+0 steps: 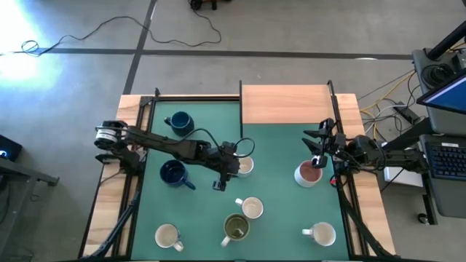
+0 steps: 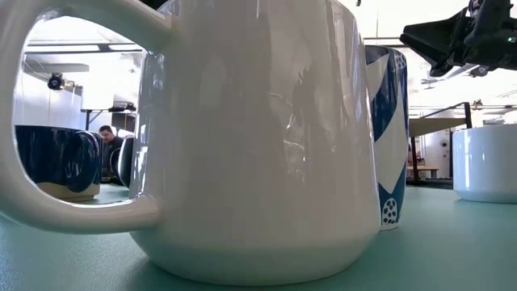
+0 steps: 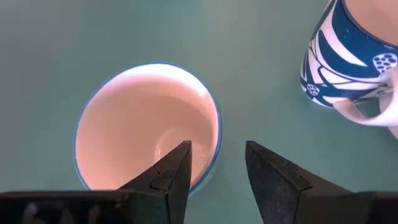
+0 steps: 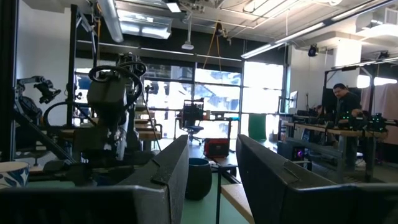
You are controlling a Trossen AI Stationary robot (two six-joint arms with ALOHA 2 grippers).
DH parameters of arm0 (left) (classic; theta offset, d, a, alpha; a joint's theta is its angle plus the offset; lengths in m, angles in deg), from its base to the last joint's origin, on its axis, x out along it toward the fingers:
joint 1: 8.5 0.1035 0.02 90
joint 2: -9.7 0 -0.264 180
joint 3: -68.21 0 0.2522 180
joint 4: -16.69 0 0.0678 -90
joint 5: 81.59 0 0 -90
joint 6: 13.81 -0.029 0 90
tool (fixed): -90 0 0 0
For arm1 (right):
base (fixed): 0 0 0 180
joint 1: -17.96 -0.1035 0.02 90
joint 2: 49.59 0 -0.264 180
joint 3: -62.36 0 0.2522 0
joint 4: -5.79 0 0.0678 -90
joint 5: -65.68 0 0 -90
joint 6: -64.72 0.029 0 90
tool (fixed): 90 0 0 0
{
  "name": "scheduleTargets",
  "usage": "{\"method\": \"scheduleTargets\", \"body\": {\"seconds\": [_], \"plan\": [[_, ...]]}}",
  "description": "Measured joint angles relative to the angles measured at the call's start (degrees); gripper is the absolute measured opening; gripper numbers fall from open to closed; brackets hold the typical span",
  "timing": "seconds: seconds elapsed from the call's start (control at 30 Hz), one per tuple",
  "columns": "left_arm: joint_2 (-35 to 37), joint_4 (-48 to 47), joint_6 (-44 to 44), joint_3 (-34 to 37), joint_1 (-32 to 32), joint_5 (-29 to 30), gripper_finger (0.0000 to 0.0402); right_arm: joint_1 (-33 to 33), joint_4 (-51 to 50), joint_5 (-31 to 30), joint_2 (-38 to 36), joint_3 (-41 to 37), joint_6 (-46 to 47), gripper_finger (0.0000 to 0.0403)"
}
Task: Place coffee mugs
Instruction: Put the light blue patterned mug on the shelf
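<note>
Green table (image 1: 277, 145), left tool (image 3: 217, 165) above cream mug (image 3: 146, 124)

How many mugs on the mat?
8. Two navy mugs at left, patterned one beside left gripper, pink-lined one by right gripper, white and olive mid-front, two white at front corners. None fully hidden.

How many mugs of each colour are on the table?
White or cream mugs: 4
Navy blue mugs: 2
Olive green mug: 1
White mug with pink inside: 1
Total: 8
</note>
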Motion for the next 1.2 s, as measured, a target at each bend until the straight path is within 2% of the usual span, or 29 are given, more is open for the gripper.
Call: {"method": "scheduleTargets", "body": {"seconds": [0.43,0.8,0.9,1.07,1.2], "plan": [[0.0,-0.4,-2.9,0.0,0.2,0.2,0.0114,0.0,0.0,0.0,0.0,0.0,0.0,0.0123],[-6.3,-1.1,-6.7,-4.4,1.5,0.4,0.0112,0.0,-0.6,0.0,0.0,0.0,0.0,0.0123],[-7.7,-2.5,-8.1,-6.7,1.8,0.4,0.0093,0.0,-0.7,0.0,0.0,0.0,0.0,0.0123],[-10.7,-7.9,-10.8,-12.3,2.1,0.4,0.0039,0.0,-0.8,0.0,0.0,0.0,0.0,0.0123],[-13.1,-11.0,-11.9,-17.3,2.2,-0.5,0.0032,0.0,-1.0,0.0,0.0,0.0,0.0,0.0123]]}}
